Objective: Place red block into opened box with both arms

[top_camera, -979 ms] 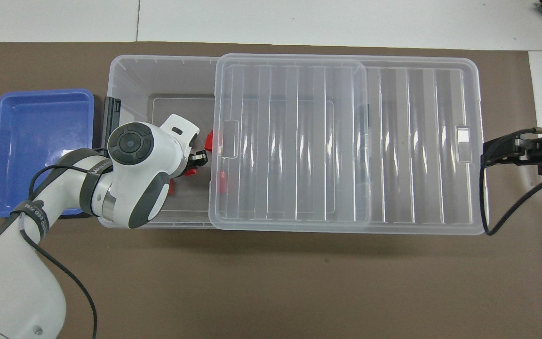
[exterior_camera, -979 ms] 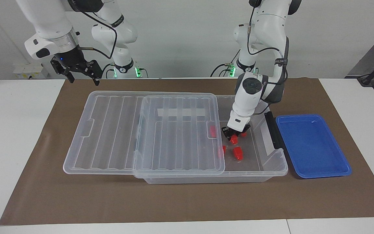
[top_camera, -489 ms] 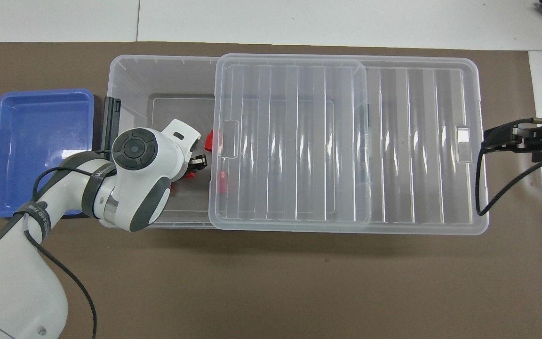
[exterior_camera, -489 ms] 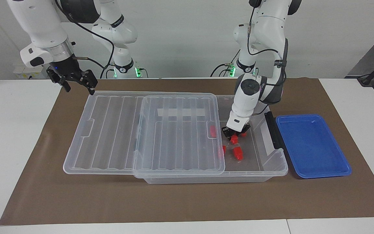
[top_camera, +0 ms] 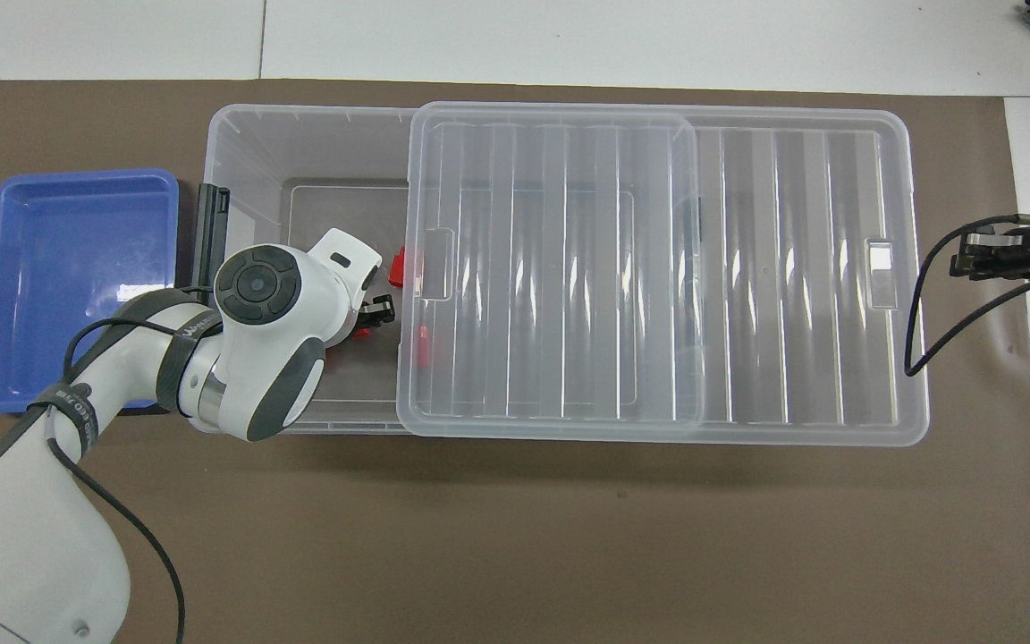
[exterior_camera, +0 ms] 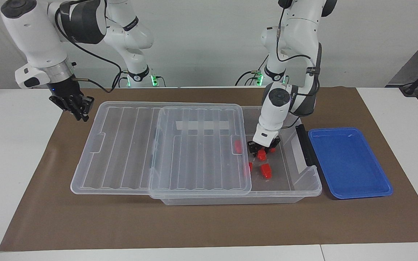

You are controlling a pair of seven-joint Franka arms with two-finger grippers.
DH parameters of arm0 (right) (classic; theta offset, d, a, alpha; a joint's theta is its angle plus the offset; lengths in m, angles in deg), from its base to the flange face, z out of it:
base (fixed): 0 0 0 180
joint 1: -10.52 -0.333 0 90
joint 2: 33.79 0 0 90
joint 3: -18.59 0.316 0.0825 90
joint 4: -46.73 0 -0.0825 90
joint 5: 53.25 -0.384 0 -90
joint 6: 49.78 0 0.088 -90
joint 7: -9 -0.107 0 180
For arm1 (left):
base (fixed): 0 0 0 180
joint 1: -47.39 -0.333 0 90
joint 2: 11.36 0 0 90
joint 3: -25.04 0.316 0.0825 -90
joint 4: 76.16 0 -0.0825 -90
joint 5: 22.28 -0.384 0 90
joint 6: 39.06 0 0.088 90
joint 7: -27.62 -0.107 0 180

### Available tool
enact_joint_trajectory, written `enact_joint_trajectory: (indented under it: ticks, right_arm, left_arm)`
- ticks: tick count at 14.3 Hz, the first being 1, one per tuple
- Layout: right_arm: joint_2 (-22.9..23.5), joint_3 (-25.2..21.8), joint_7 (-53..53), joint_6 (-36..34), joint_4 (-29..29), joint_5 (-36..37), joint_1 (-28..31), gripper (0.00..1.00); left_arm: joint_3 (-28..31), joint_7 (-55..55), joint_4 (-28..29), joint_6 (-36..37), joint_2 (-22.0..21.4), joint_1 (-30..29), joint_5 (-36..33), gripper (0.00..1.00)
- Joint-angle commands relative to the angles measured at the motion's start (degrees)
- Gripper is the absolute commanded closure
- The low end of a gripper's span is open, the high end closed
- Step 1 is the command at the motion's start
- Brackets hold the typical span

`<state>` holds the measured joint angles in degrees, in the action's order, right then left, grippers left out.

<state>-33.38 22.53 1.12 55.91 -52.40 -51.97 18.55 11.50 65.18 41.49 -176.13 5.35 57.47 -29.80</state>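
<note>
The clear box point(exterior_camera: 314, 183) point(top_camera: 242, 134) lies on the brown mat, its ribbed lid point(exterior_camera: 122, 145) point(top_camera: 792, 268) slid toward the right arm's end so the end by the black handle point(exterior_camera: 305, 145) point(top_camera: 211, 233) stands uncovered. My left gripper point(exterior_camera: 263, 149) point(top_camera: 376, 313) is down inside that uncovered end, with a red block point(exterior_camera: 262, 155) directly under its tip. Another red block point(exterior_camera: 266, 170) lies on the box floor a little farther from the robots. Two more point(exterior_camera: 237, 146) point(exterior_camera: 250, 166) sit at the lid's edge. My right gripper point(exterior_camera: 82, 116) point(top_camera: 958, 261) hangs shut, holding nothing, over the mat beside the lid's end.
A shallow blue tray point(exterior_camera: 350, 163) point(top_camera: 68, 286) sits on the mat beside the box's handle end, at the left arm's end of the table. The left arm's wrist covers part of the box floor in the overhead view.
The right gripper has come down and moved away from the robots along the lid's end, and its jaws have closed together. The left gripper has stayed in the box over the red block.
</note>
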Motion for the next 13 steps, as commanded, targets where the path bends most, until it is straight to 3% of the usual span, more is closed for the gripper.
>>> enact_joint_trajectory:
  ticks: [1, 8, 13]
  right_arm:
    - [2.4, 0.3, 1.6, 3.6, -0.6, -0.9, 2.0, 1.0]
    - [8.6, 0.3, 1.0, 9.7, -0.5, -1.0, 3.4, 1.0]
    - [9.5, 0.3, 0.9, 10.1, -0.6, -1.0, 3.3, 1.0]
  left_arm:
    - [0.6, 1.0, 1.6, -1.3, -1.0, 0.6, -1.3, 0.17]
    - [0.4, 3.9, 0.1, 0.6, -1.0, 1.2, -1.2, 0.17]
    - [0.4, 4.0, -2.7, 6.1, -1.8, 1.4, -1.2, 0.17]
